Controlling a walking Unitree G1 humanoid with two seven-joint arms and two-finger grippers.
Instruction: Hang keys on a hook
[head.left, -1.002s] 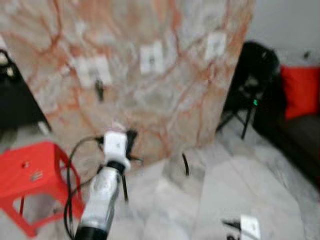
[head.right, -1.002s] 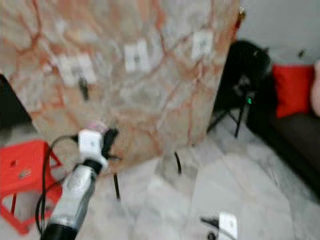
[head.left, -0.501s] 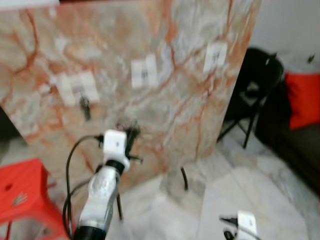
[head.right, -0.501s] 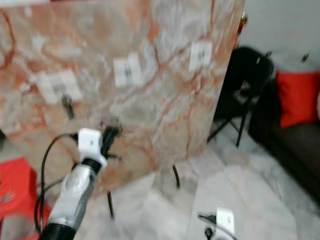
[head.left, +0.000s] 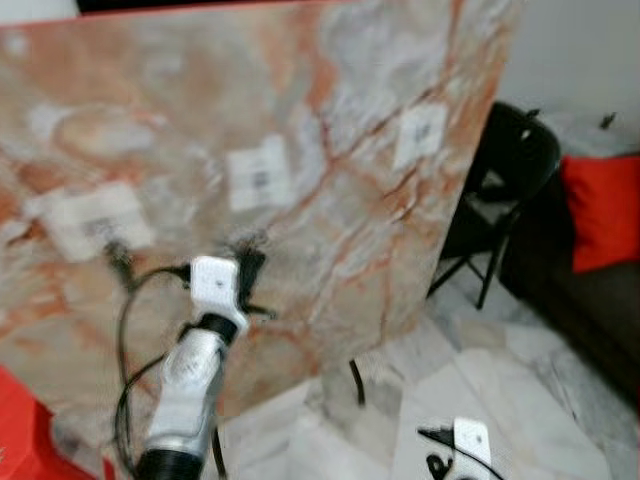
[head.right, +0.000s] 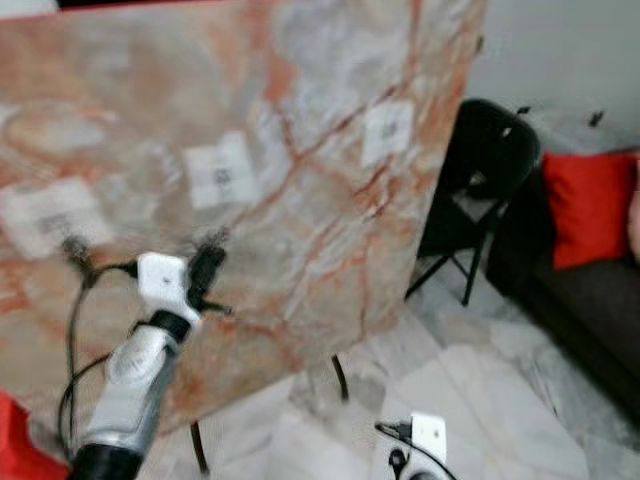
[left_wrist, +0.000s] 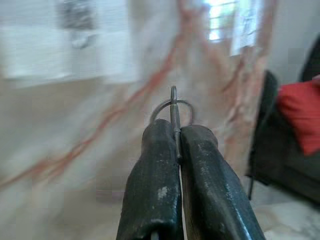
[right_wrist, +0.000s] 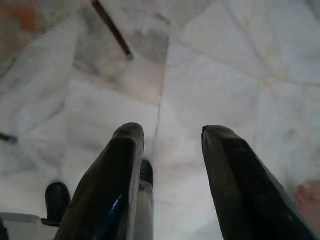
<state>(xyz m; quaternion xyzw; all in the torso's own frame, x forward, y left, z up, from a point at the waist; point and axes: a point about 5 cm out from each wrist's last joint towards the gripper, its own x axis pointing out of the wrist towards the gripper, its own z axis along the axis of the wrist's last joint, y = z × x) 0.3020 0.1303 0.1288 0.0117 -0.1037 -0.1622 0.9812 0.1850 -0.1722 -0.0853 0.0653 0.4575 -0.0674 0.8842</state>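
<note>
At centre-left of the frame, my left end effector (left_wrist: 175, 145) is clenched on a key ring (left_wrist: 171, 107) before the marble panel (head.left: 330, 150). I judge the ring light, stiff and slippery; hold it at the lower arc, leaving the loop free. At lower right, my right end effector (right_wrist: 170, 140) hangs released above the floor (right_wrist: 225, 75).

The marble panel (head.left: 300, 170) stands close ahead, blocking forward passage; white hook plates (head.left: 258, 178) dot its face. A black chair (head.left: 505, 190) crowds the right; the floor (head.left: 520, 370) looks open, though blurred.
</note>
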